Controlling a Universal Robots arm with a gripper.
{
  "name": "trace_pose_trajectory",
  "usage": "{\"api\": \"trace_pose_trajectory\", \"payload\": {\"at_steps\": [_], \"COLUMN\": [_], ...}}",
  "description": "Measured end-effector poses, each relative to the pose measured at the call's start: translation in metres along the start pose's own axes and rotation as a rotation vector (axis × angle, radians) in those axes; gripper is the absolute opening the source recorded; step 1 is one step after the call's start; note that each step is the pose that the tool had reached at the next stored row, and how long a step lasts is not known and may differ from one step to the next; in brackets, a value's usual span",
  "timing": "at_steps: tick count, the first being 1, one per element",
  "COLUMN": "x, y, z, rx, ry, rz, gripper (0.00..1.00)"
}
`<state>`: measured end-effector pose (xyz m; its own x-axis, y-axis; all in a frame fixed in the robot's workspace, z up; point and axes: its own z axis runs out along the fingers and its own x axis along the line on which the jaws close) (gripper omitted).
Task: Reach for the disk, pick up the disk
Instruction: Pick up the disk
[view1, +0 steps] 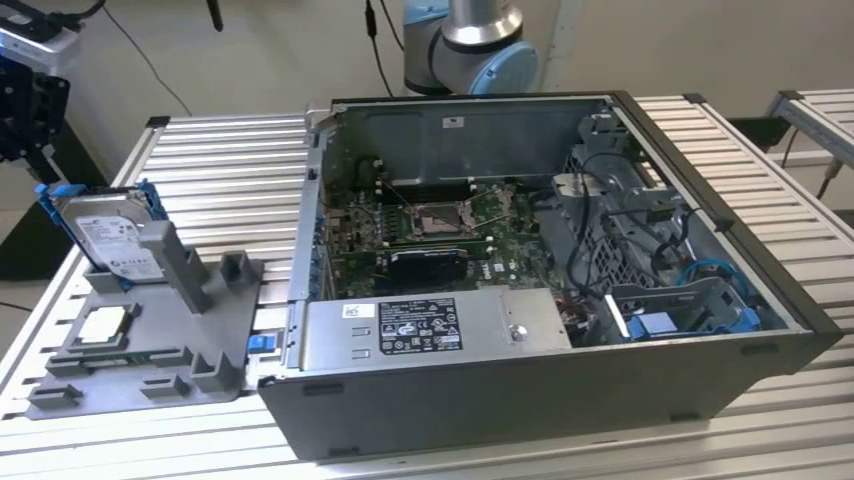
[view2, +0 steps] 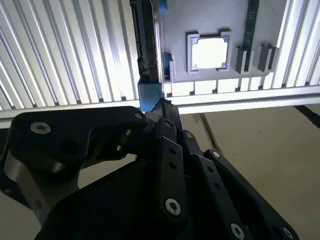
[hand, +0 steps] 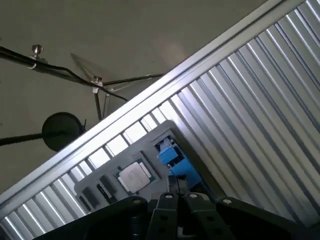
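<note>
Ribbed aluminium table (view1: 227, 170); one disk (view1: 114, 235) upright in grey holder (view1: 174, 335); one tool (view2: 161, 106) near it, pressed together.

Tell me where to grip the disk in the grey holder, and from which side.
Probably grip the disk across its flat faces near the top edge, coming down from above. It stands on edge, its lower part seated in the grey holder, so the blue-framed upper part looks free.
</note>
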<state>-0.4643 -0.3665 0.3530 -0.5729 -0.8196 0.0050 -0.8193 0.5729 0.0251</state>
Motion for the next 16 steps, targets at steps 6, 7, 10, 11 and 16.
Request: {"api": "trace_pose_trajectory", "payload": {"at_steps": [6, 7, 10, 11, 16], "x": [0.0000, -0.0001, -0.0001, -0.0001, -0.0001], "y": [0.0000, 0.0001, 0.0001, 0.0001, 0.0000], "z": [0.0000, 0.0000, 0.0001, 0.0004, 0.0017], "rx": [0.0009, 0.0011, 0.0061, 0.0109, 0.0382], "ry": [0.0029, 0.0033, 0.0015, -0.0011, -0.0200], "rz": [-0.099, -0.115, -0.160, -0.170, -0.220], "gripper": [0.00, 0.00, 0.00, 0.00, 0.00]}}
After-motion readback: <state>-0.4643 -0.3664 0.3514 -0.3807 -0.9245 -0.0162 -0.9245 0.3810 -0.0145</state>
